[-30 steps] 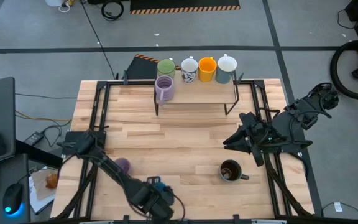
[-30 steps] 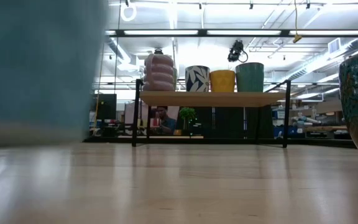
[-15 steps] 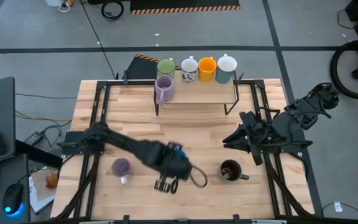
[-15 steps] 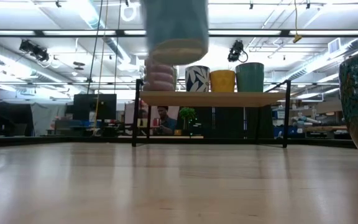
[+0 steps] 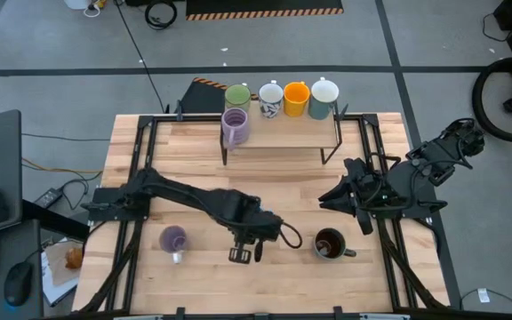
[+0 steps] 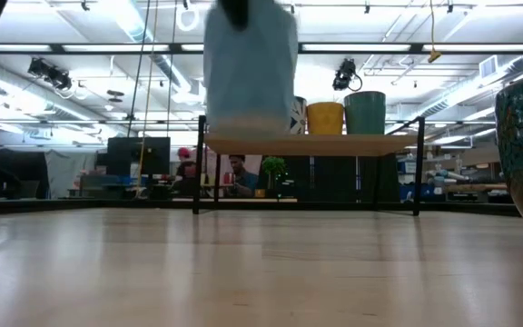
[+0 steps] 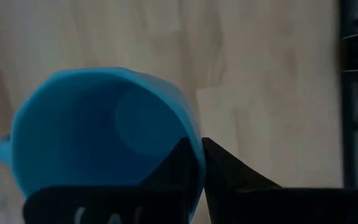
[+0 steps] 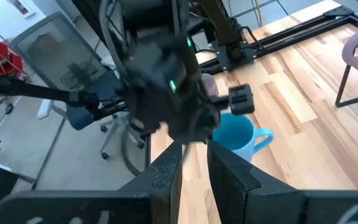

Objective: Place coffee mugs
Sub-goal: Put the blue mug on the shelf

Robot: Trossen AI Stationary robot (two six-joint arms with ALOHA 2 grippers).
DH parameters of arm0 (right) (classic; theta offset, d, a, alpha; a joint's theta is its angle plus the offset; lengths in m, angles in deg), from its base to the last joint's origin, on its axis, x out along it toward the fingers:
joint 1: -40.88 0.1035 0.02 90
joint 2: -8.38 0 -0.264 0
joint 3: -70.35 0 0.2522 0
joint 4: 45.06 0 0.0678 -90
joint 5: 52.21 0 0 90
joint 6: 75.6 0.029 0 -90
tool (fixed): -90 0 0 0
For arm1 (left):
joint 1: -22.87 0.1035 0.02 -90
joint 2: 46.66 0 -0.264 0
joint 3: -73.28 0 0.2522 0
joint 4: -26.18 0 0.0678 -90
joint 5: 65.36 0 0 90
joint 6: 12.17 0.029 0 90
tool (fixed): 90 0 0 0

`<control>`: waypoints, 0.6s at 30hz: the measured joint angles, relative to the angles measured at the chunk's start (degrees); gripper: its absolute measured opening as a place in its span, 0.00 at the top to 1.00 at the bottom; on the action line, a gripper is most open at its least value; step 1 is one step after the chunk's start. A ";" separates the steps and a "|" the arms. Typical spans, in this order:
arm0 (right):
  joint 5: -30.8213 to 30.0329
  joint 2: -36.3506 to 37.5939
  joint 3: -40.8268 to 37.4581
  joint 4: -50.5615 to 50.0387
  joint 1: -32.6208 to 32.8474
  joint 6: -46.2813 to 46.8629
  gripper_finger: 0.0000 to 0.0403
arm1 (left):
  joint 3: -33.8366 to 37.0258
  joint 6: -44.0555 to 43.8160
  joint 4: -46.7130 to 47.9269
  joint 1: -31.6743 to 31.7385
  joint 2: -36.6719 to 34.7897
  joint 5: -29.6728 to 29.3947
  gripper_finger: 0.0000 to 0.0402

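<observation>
My left gripper (image 5: 254,226) hangs over the middle of the table, shut on a blue mug (image 7: 98,134). The low view shows that mug (image 6: 251,68) lifted high above the tabletop. My right gripper (image 8: 194,165) waits open near the table's right side, pointing toward the blue mug (image 8: 234,132). A dark brown mug (image 5: 330,243) stands on the table near it. A light purple mug (image 5: 174,238) stands on the table's near left. On the far shelf (image 5: 283,133) stand a purple mug (image 5: 236,124), a green (image 5: 237,96), a patterned white (image 5: 271,98), an orange (image 5: 296,96) and a teal one (image 5: 324,93). My left gripper pinches the blue mug's rim wall (image 7: 194,140), one finger inside the mug and one outside. The fingers come from above, pointing down. The mug hangs upright below them, lifted clear of the table, its handle (image 8: 263,138) sticking out sideways.
Black rails (image 5: 140,169) run along the table's left and right sides. The shelf stands on thin black legs (image 6: 198,168) at the far edge. Bare wood lies between the shelf and my left gripper. People and desks show in the room beyond.
My left gripper has carried the blue mug from the table's near edge up and toward the far right, to above the table's middle. The mug rose clear of the table. Most of the travel came in the first half second; then it slowed.
</observation>
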State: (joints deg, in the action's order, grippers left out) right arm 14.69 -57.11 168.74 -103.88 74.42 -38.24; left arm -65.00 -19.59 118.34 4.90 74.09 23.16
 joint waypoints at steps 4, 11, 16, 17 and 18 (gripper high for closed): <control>0.05 0.00 -0.01 -0.27 0.00 0.17 0.80 | 7.67 -4.65 -7.48 -2.11 -0.35 -1.82 0.94; 0.51 0.00 -0.01 -0.35 0.00 0.46 0.80 | 16.47 -9.88 -14.53 -7.59 -0.45 0.04 0.94; 0.63 0.00 -0.01 -0.46 0.00 0.44 0.80 | 19.15 -13.87 -17.79 -9.29 -0.83 2.35 0.93; 0.64 0.00 -0.01 -0.46 0.00 0.46 0.80 | 19.49 -15.30 -17.40 -9.53 -0.83 2.00 0.93; 0.67 0.00 0.01 -0.49 0.00 0.47 0.80 | 19.67 -16.40 -16.95 -9.78 -0.83 1.58 0.92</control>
State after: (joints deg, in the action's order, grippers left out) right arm 15.36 -57.11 168.75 -104.37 74.42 -37.77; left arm -45.33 -35.99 101.39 -4.88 73.26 24.73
